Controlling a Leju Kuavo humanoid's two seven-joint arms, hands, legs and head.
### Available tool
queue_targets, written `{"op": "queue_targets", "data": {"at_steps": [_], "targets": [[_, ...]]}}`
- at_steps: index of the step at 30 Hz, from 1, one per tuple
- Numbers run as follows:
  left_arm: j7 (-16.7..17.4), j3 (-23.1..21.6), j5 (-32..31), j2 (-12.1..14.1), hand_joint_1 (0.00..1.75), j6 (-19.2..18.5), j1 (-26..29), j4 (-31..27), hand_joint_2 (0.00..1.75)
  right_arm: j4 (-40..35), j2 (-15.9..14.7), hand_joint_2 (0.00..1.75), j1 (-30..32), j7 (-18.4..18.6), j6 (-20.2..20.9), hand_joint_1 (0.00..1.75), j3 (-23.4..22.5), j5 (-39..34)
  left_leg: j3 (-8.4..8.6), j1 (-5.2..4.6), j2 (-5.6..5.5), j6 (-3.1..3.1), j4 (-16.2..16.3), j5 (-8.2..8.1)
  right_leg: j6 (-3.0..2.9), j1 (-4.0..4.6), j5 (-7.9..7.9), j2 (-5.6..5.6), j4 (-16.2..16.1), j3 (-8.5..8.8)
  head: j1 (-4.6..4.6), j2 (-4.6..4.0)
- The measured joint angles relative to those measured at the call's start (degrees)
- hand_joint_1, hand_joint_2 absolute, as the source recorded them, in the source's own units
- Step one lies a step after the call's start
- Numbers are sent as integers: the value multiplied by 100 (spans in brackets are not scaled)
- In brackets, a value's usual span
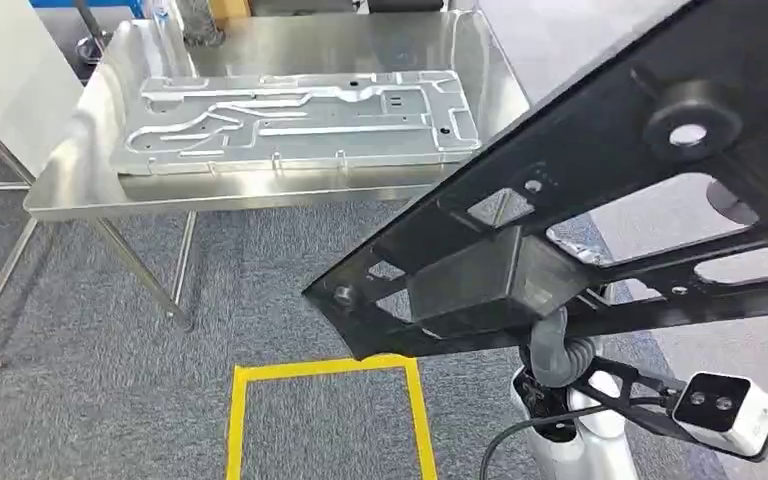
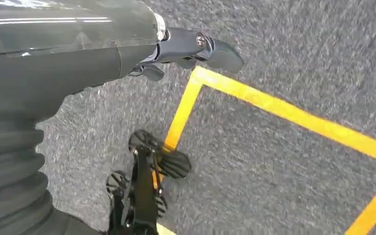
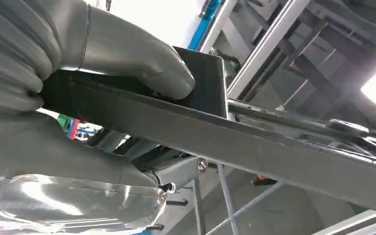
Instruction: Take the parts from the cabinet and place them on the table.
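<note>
Black frame part (image 1: 600, 190) in right hand (image 3: 103, 58), long axis tilted diagonally.

The black frame (image 1: 580, 230) runs out of the head view at one to three o'clock, so its far end is cut off. It covers the table's (image 1: 70, 195) corner at five o'clock and hides most of the right hand; in the right wrist view the thumb (image 3: 142, 63) presses on it, the fingers beneath. The silver plate (image 1: 300, 120) has grooves plain to see.
</note>
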Motion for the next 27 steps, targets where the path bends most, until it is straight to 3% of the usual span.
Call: {"op": "queue_targets", "data": {"at_steps": [1,2,3,4,5,6,7,9,10,11,12,14,15,16,17,18,20,21,22,24,26,27], "targets": [[0,2,0,0,0,2,5,0,175,0,0,175,0,0,6,175,-13,-9,90,0,-6,-11,0,-60,-25,2,94,0,-172,-36,0,0],[0,2,0,-2,0,2,6,0,175,0,0,175,-1,-2,11,175,-22,-11,192,0,-13,-21,-1,-133,-48,6,312,0,-534,32,2,0],[0,2,2,-2,0,2,2,0,175,0,0,175,-2,0,18,175,-31,-13,296,-1,-15,-32,-4,-202,-79,17,627,0,-988,145,0,0],[0,2,2,-2,0,2,-1,0,175,0,0,175,-3,0,33,175,-39,-13,359,-5,-13,-46,-14,-282,-155,45,1076,-2,-1459,251,2,0],[0,4,7,-9,0,2,-9,0,175,7,0,175,7,-2,55,175,-55,-15,460,-18,-14,-69,11,-346,-190,86,1429,7,-1600,240,-2,0],[2,7,7,-7,0,2,-16,0,175,13,0,175,2,0,81,175,-72,-22,446,-24,-39,-121,-32,-391,-204,89,1287,14,-1619,277,20,0],[5,7,7,7,0,2,-24,0,175,7,0,175,-3,2,85,175,-81,-20,485,-22,-25,-153,-114,-432,-228,96,1293,13,-1626,304,13,0],[4,7,7,2,0,2,-25,0,175,0,13,175,-15,0,94,175,-98,-13,555,-36,-17,-220,31,-291,-302,70,1240,40,-1727,435,15,0],[4,4,0,11,0,-2,-43,0,175,0,28,175,-9,2,98,175,-105,-2,451,-16,-1,-235,239,-260,-327,49,1227,38,-1780,525,15,0],[-2,7,4,7,0,-2,-59,0,175,0,39,175,-25,0,96,175,-105,0,252,-14,1,-262,615,-208,-368,41,1186,27,-1797,596,11,0],[-4,7,2,9,0,-2,-61,0,175,0,50,175,-33,-2,96,175,-107,2,-17,-9,0,-279,1013,-278,-389,38,1138,24,-1806,643,13,0],[-2,7,2,13,0,0,-40,-2,175,2,61,175,-28,0,94,175,-109,7,-527,4,0,-336,1611,-763,-398,39,1021,29,-1806,756,11,0],[-2,7,2,13,0,0,-26,0,175,2,61,175,-25,0,94,175,-111,7,-689,10,0,-350,1699,-977,-395,38,962,40,-1806,824,11,0],[-2,7,2,13,0,0,-17,-2,175,2,61,175,-23,0,94,175,-111,7,-772,17,1,-354,1609,-1043,-389,37,896,48,-1806,912,11,0],[-2,7,0,13,0,-2,-16,-2,175,2,61,175,-23,0,94,175,-114,7,-763,20,1,-346,1321,-898,-378,36,821,50,-1806,1017,11,0],[-2,7,0,13,0,-2,-17,-2,175,2,61,175,-24,0,94,175,-114,7,-692,20,2,-338,905,-558,-365,36,748,49,-1806,1123,11,0],[-4,9,0,13,0,-2,6,0,175,4,66,175,-27,0,94,175,-116,7,-624,16,10,-292,131,480,-328,44,620,47,-1798,1241,13,0],[-4,11,-2,13,0,-2,9,0,175,13,66,175,-15,2,94,175,-118,9,-624,-23,20,-259,132,401,-292,61,576,78,-1771,1277,11,0],[-11,11,-4,15,0,-2,9,-2,175,7,74,175,-22,2,94,175,-120,11,-570,-39,14,-202,138,431,-238,61,521,78,-1794,1282,11,0],[-20,11,-4,17,0,-2,-12,-2,175,-4,85,175,-32,2,83,175,-120,11,-512,-18,-4,-119,105,423,-182,67,572,78,-1691,1309,11,0],[-31,11,-4,15,0,-2,-28,-2,175,-11,85,175,-44,2,63,175,-122,18,-370,3,-3,-49,31,388,-137,50,594,45,-1279,1118,13,0],[-33,11,-4,20,0,-2,-31,-2,175,-11,85,175,-61,-2,55,175,-122,18,-332,3,-1,-14,23,355,-112,44,511,42,-931,887,13,0]]}}
